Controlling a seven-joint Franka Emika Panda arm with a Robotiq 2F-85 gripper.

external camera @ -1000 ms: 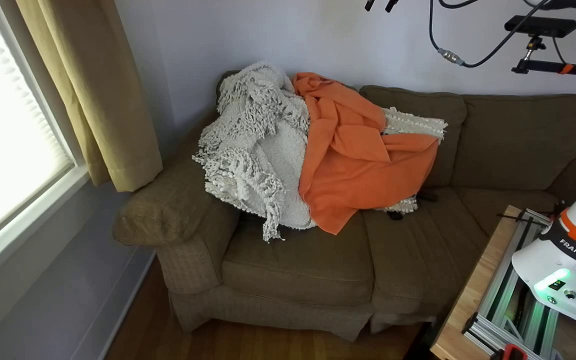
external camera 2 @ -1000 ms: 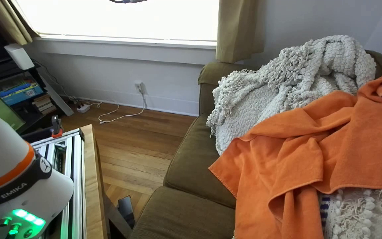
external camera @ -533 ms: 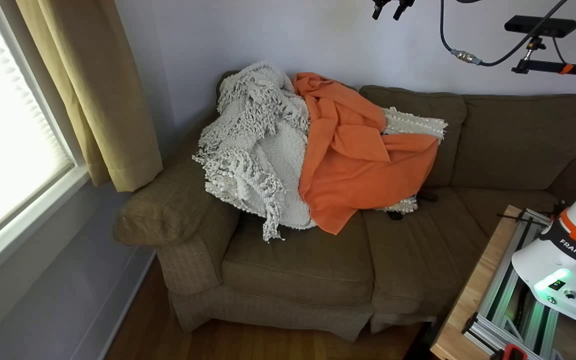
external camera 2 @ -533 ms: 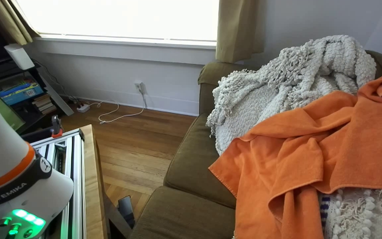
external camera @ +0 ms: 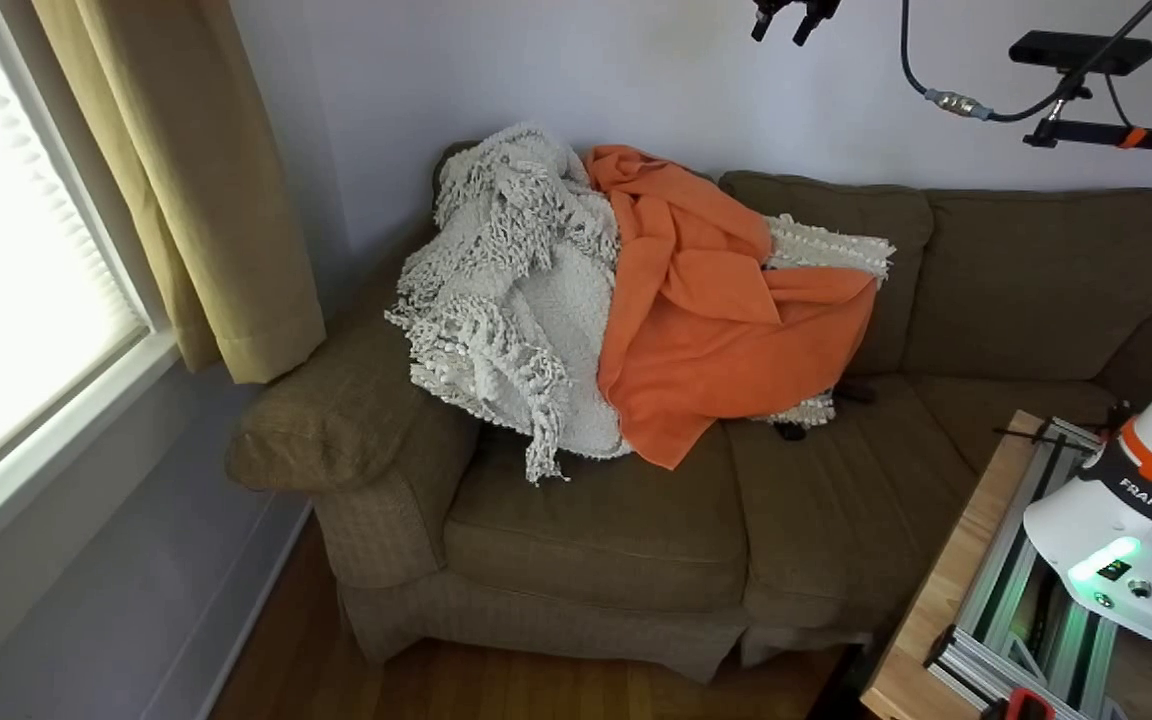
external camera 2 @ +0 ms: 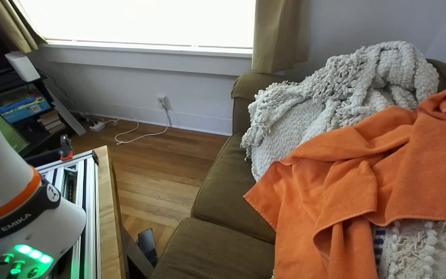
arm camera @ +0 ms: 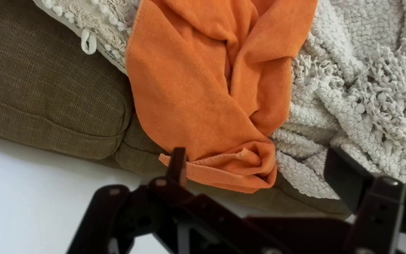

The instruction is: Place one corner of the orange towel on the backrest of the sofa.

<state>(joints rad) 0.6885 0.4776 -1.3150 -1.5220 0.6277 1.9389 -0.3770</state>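
High over the sofa (external camera: 596,590) hung the gripper (external camera: 780,37), its fingers (arm camera: 177,165) standing well apart, and there below sprawled the orange towel (external camera: 716,340), draped from backrest (external camera: 1046,275) down to seat (external camera: 596,520), top end bunched! Crowding right against its edge was a pale fringed blanket (external camera: 516,270); a cream tufted textile (external camera 2: 424,248) jutted from underneath, and a tan curtain (external camera: 206,200) hung beside the armrest (external camera: 316,430).

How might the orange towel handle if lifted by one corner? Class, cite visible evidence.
Likely floppy: the orange towel lies on the sofa in loose folds. Perhaps fairly light: its edges look thin. Probably not slippery: its surface looks fuzzy.
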